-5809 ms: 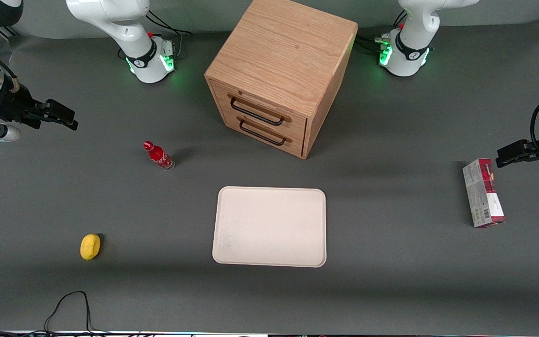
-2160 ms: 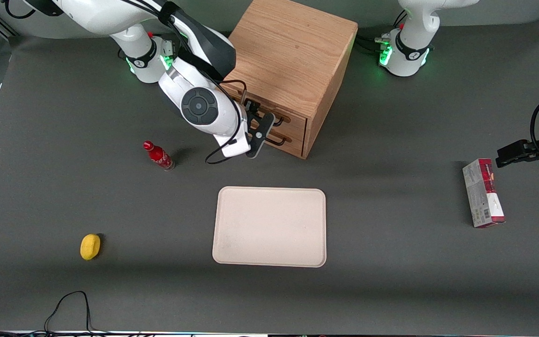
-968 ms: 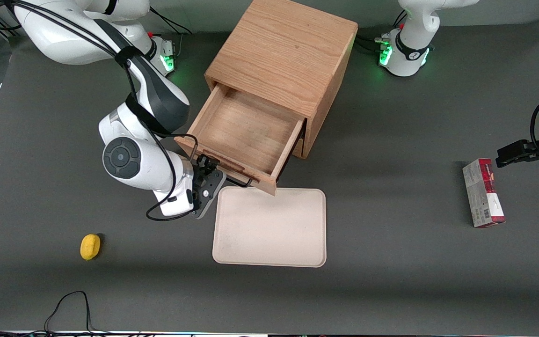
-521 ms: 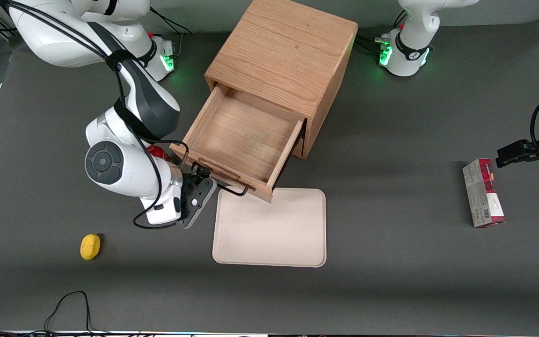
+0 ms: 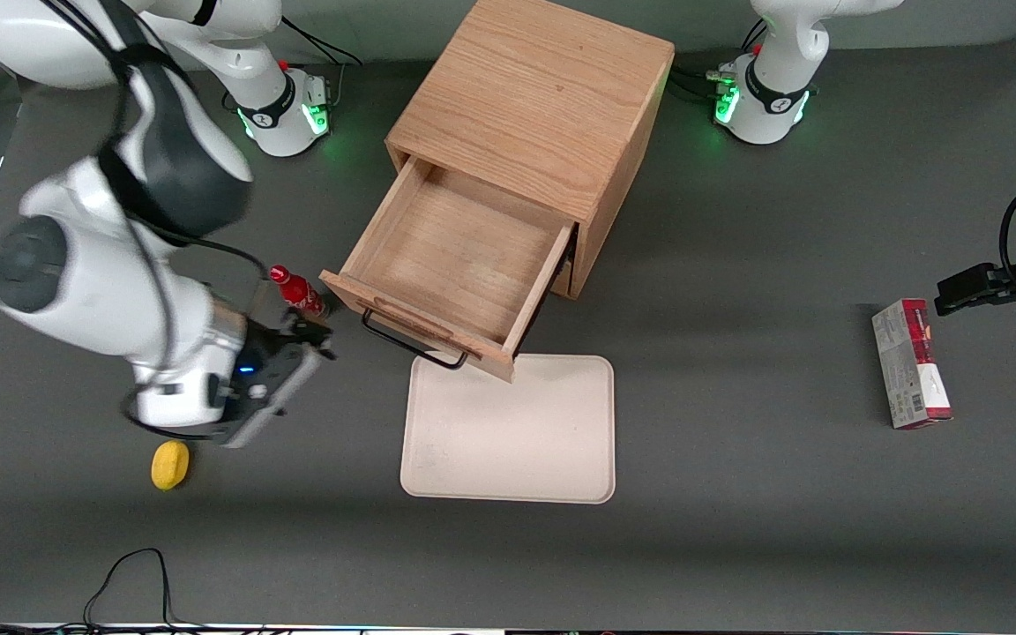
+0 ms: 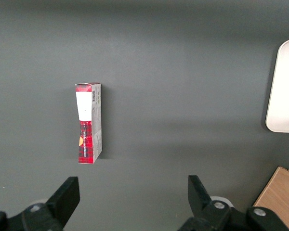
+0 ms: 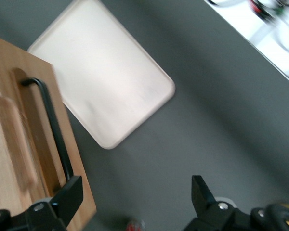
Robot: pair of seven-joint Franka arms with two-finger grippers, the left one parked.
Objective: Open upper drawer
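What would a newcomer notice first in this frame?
The upper drawer juts wide open and empty from the oak cabinet, its front overhanging the beige tray. The gripper, open, hangs clear of the handle, beside the red bottle.

Right arm raised, motion-blurred; gripper (image 5: 314,339) apparently open, fingers (image 7: 70,198) spread, holding nothing.

You saw the upper drawer (image 5: 455,256) was grained matt oak with a black wire handle (image 5: 411,346), beside the tool's (image 7: 135,197) matt black plastic fingers (image 7: 67,199).
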